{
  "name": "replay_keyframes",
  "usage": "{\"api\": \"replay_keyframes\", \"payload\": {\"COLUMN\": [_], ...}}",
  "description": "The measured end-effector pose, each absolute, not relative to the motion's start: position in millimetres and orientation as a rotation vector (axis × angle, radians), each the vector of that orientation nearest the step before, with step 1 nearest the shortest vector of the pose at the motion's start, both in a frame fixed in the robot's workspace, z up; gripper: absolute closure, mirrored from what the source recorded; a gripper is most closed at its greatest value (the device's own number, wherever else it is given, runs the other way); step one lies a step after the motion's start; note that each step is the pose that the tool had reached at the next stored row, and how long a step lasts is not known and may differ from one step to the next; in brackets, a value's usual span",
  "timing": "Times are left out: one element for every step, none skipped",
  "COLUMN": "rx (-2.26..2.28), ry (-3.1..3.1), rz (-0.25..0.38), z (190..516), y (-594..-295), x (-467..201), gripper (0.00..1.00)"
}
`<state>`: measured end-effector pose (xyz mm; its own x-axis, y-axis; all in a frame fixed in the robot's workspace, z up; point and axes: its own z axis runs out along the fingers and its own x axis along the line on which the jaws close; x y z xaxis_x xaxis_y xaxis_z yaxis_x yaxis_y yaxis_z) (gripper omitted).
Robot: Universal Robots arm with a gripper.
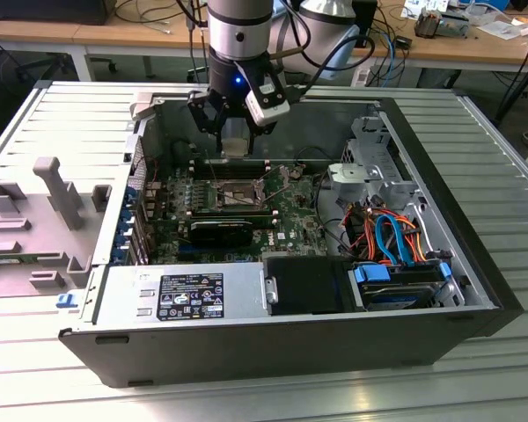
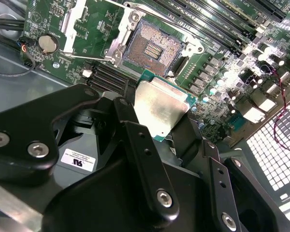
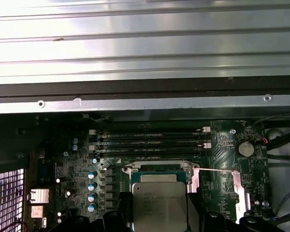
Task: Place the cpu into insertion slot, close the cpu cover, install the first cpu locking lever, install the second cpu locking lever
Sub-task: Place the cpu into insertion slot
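Observation:
My gripper [image 1: 234, 132] is shut on the cpu [image 1: 235, 143] and holds it above the motherboard inside the open computer case. In both wrist views the silver-topped chip [image 2: 162, 108] [image 3: 159, 203] sits between my black fingers [image 2: 135, 140]. The insertion slot [image 2: 152, 48] [image 1: 233, 193] lies uncovered below the chip, its dark contact field bare inside a silver rim. A silver plate [image 2: 75, 19] beside the socket looks like the cpu cover swung open. Thin wire locking levers [image 2: 87, 57] stand free of the socket.
Long black memory slots [image 3: 150, 140] run beside the socket. A black card [image 1: 222, 233], the power supply [image 1: 185, 294], drive bays and orange and blue cables [image 1: 392, 237] fill the near side of the case. The case wall [image 3: 145, 104] stands close behind the gripper.

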<state>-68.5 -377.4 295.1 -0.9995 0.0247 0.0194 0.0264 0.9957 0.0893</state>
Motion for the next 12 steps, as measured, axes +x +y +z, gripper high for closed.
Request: {"api": "replay_keyframes", "payload": {"rx": [-0.040, -0.040, -0.040, -0.040, -0.040, -0.040, -0.040, -0.040, -0.040, -0.040, -0.040, -0.040], "ry": [-3.120, -3.120, -3.120, -3.120, -3.120, -3.120, -3.120, -3.120, -3.120, -3.120, -3.120, -3.120], "rz": [-0.140, -0.140, -0.140, -0.140, -0.140, -0.140, -0.140, -0.140, -0.140, -0.140, -0.140, -0.140], "z": [295.0, 294.9, 294.7, 294.5, 294.4, 294.3, 294.1, 294.0, 293.8, 293.6, 293.5, 293.4], "y": [-377.4, -377.4, -377.4, -377.4, -377.4, -377.4, -377.4, -377.4, -377.4, -377.4, -377.4, -377.4], "x": [-68.5, -68.5, -68.5, -68.5, -68.5, -68.5, -68.5, -68.5, -68.5, -68.5, -68.5, -68.5], "gripper": [0.45, 0.45, 0.45, 0.45, 0.45, 0.45, 0.45, 0.45, 0.45, 0.45, 0.45, 0.45]}}
